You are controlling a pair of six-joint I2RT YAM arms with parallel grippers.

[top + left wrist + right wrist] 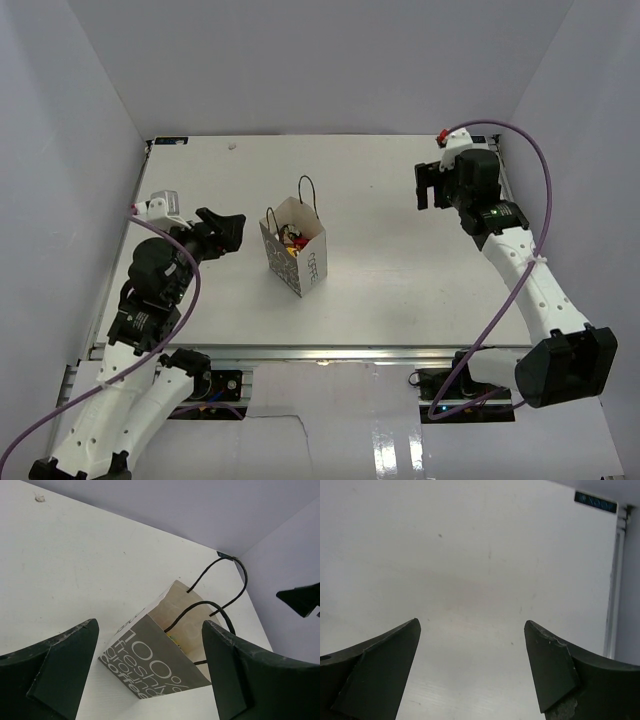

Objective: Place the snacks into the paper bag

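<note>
Standing upright on the white table [400, 270], a bit left of the middle, is the paper bag [300, 262]. Its top is open. Some snacks [291, 238] peek out from inside it, red and yellow ones. The left jaws are spread wide and hold nothing. They sit just left of the bag, not touching it, and point at it. Seen from the left wrist, the bag [155, 667] shows between the two jaws, a little ahead of them. The right jaws are spread wide too, with nothing in them, at the back right of the table, well apart from the bag.
</note>
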